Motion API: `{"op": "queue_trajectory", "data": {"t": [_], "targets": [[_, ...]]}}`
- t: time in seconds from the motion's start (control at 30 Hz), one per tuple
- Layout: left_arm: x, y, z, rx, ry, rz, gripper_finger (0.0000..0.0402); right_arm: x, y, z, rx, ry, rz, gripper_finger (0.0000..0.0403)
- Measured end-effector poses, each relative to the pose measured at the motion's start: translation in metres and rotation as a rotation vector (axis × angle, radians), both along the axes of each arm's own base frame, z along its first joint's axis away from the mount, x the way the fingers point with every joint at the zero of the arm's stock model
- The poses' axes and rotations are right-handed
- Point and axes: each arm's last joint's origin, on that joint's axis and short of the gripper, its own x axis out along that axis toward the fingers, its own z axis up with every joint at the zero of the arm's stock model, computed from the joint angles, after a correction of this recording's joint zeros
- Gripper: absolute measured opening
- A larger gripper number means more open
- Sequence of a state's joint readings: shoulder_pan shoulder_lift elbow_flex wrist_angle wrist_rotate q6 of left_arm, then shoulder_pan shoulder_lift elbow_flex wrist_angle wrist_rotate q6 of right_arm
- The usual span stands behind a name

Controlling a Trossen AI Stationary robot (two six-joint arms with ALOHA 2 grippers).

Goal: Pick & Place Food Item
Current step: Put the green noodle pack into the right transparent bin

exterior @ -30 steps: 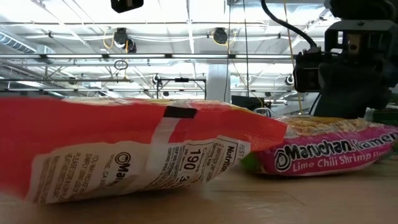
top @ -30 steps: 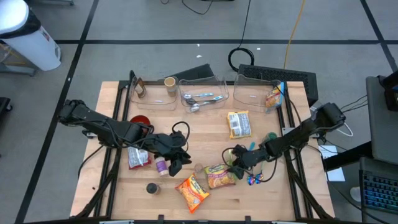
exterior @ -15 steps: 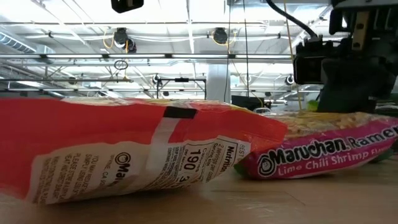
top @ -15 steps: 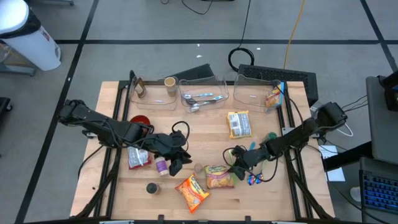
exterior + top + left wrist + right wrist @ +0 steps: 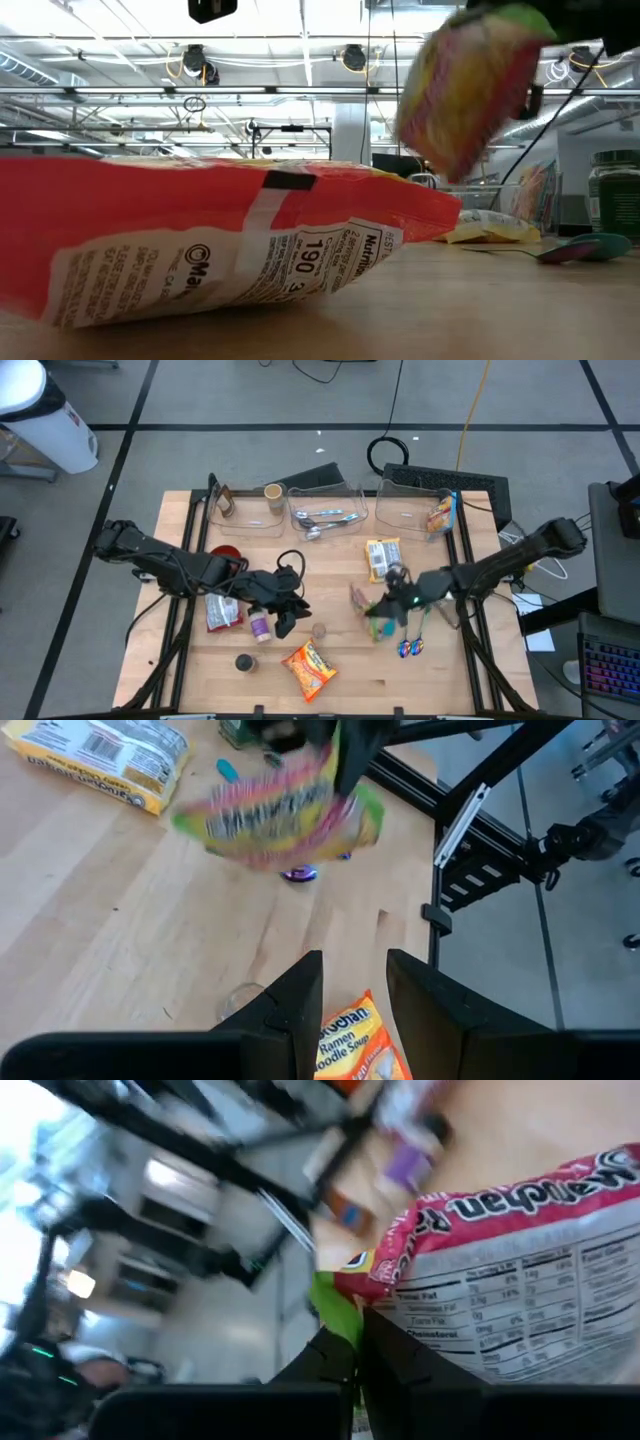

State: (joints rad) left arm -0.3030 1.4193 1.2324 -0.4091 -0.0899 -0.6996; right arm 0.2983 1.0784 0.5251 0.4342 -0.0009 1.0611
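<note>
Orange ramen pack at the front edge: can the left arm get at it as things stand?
Probably yes. The left gripper hangs just behind the orange ramen pack, fingers parted and holding nothing, with a small clear cup on the table between. The right gripper, holding the pink ramen pack up, is off to the side.

Two dark, slender arms, matte black from base to tip, jointed in chunky segments. Black cables looping loose along the left arm; a bulkier black wrist block on the right arm. Fingers flat, dark, square-edged, smooth on the inner faces. No visible markings.
</note>
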Motion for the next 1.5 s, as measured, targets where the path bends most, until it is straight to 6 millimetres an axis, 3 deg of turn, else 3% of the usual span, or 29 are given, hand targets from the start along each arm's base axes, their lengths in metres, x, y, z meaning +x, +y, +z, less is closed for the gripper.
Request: {"op": "queue_trajectory", "data": {"t": [0.23, 0.4, 0.6, 0.8, 1.13, 1.33, 1.5], "targets": [[0.002, 0.007, 0.000, 0.038, -0.009, -0.003, 0.0120, -0.029, -0.038, 0.044, 0.071, -0.209, -0.130, 0.0000], [0.004, 0.016, 0.000, 0.094, -0.019, -0.014, 0.0120, -0.054, -0.063, 0.058, 0.068, -0.262, -0.256, 0.0000], [0.008, 0.032, 0.000, 0.167, -0.027, -0.019, 0.0120, -0.079, -0.089, 0.052, 0.045, -0.157, -0.393, 0.0000], [0.012, 0.056, 0.000, 0.206, -0.036, -0.088, 0.0120, -0.090, -0.114, 0.046, 0.028, -0.094, -0.496, 0.0000], [0.012, 0.112, 0.001, 0.234, -0.075, -0.194, 0.0120, -0.115, -0.156, 0.066, -0.033, -0.091, -0.713, 0.0000], [0.008, 0.140, 0.001, 0.227, -0.107, -0.238, 0.0120, -0.131, -0.170, 0.087, -0.148, 0.093, -0.821, 0.0000], [0.004, 0.156, 0.001, 0.221, -0.114, -0.241, 0.0120, -0.135, -0.181, 0.089, -0.180, 0.323, -0.801, 0.0000]]}}
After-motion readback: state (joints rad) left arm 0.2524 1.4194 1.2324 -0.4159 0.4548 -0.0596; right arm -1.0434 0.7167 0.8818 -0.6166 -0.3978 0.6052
